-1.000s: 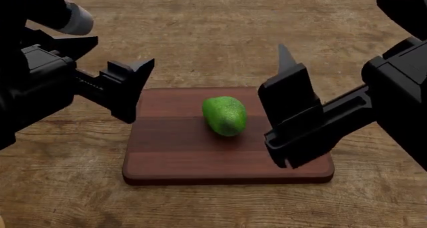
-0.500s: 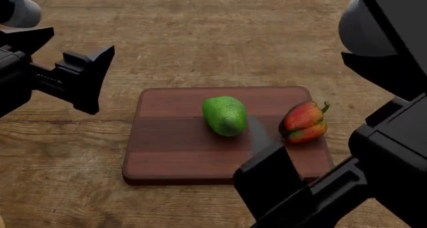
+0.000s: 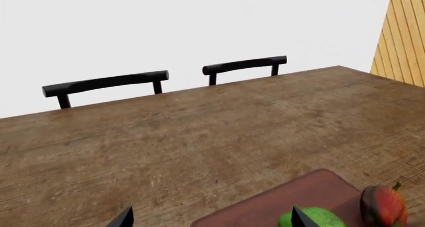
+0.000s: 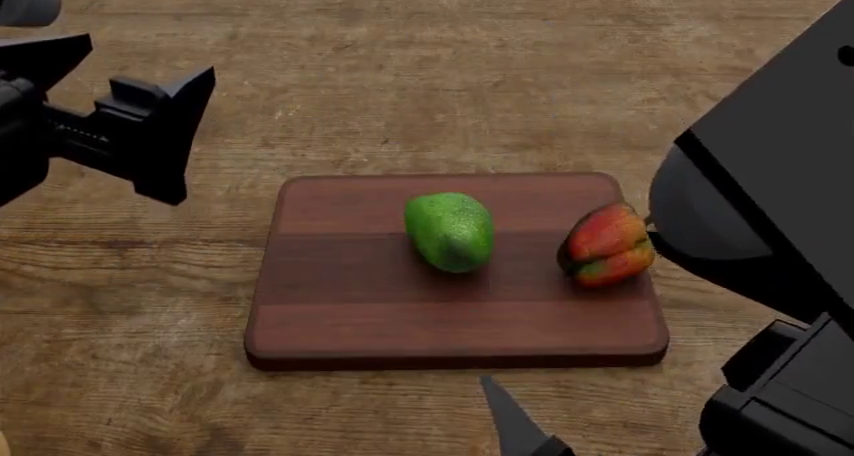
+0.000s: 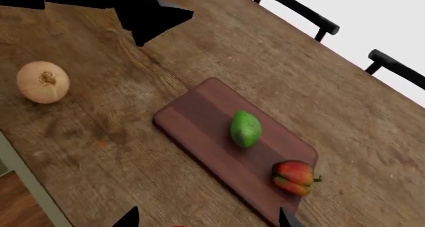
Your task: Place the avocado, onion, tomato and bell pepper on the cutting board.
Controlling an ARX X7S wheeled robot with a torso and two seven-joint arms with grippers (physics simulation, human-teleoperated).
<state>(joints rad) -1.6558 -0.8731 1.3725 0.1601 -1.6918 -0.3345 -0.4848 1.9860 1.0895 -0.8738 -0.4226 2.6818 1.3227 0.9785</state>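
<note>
Onion beyond left jaws

Illumination is even and diffuse; rendering is sharp, without glare. The avocado casts only a faint contact shadow. The upper background in both wrist views is blank white.

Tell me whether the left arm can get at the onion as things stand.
Probably yes. The onion lies alone on bare table, off the cutting board, on the side where the left gripper hovers. Nothing shows between them, and the gripper looks empty. The head view shows only a sliver of the onion.
</note>
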